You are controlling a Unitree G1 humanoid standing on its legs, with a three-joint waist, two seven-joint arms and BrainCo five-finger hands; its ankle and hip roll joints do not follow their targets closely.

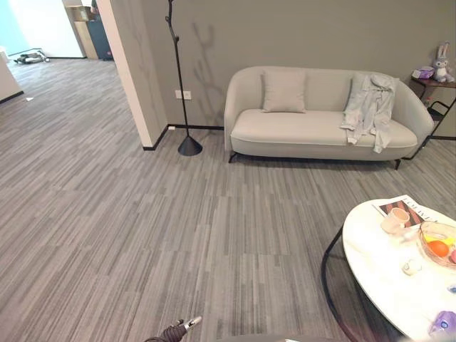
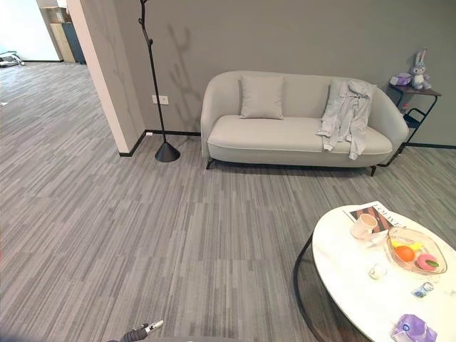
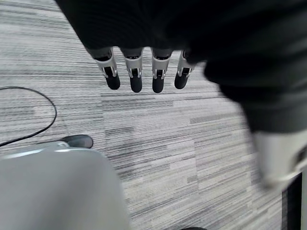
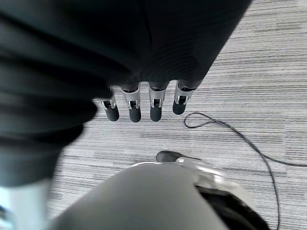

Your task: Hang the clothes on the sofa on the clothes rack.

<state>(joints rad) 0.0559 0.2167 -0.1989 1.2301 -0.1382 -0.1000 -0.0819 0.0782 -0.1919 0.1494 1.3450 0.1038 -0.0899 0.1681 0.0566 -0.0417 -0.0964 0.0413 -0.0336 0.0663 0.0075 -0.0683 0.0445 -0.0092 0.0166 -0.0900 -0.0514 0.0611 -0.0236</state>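
Pale shirt draped over sofa back and seat, well apart from both hands' straight, empty fingers

I see my left hand hanging over the grey striped carpet, its dark ribbed cover taking the top of the frame and spreading down the right side. A row of silver fingers with dark tips points straight down from that cover in the upper middle, relaxed and holding nothing, with only carpet past them. A blurred pale shape sits at the right edge below the cover, likely the thumb, though I cannot tell for sure.
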